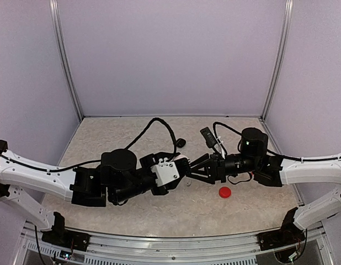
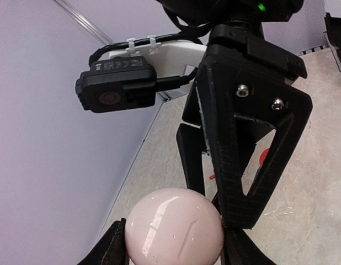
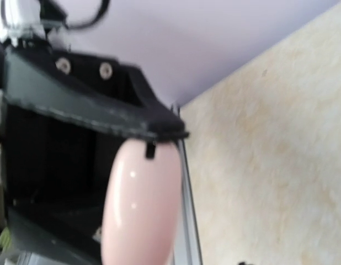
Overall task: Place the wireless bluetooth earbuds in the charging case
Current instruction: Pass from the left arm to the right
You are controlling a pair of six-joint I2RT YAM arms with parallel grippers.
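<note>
Left gripper point(image 1: 180, 165) clamps a glossy pale pink rounded plastic charging case point(image 2: 173, 229) by its flanks, held in the air over the middle of the speckled beige tabletop point(image 1: 132, 212). Right gripper point(image 1: 192, 170) meets it nose to nose. Its black fingers point(image 2: 253, 138) stand just above the case with a wide gap between them, and I cannot tell whether they pinch anything. I find no earbud for certain in any view. A red fleck beside the right fingers in the left wrist view is too small to name. A red round object point(image 1: 224, 191) lies on the tabletop right of centre, toward the near edge; case or cap, I cannot say.

Risks, as I judge them:
- The shell is smooth and held only by its flanks, so a push from the right fingers could twist or squeeze it out.
- I see no open lid, so pressing an earbud in now would go nowhere.
- Anything tiny released at this height would likely bounce and roll off.

Views:
- Top shows both arms and the red object but hides the case beneath the grippers.
- Left wrist shows the grip and how close the right fingers are.
- Right wrist, blurred, shows the case edge-on under a black finger, and none of its own fingertips clearly.
</note>
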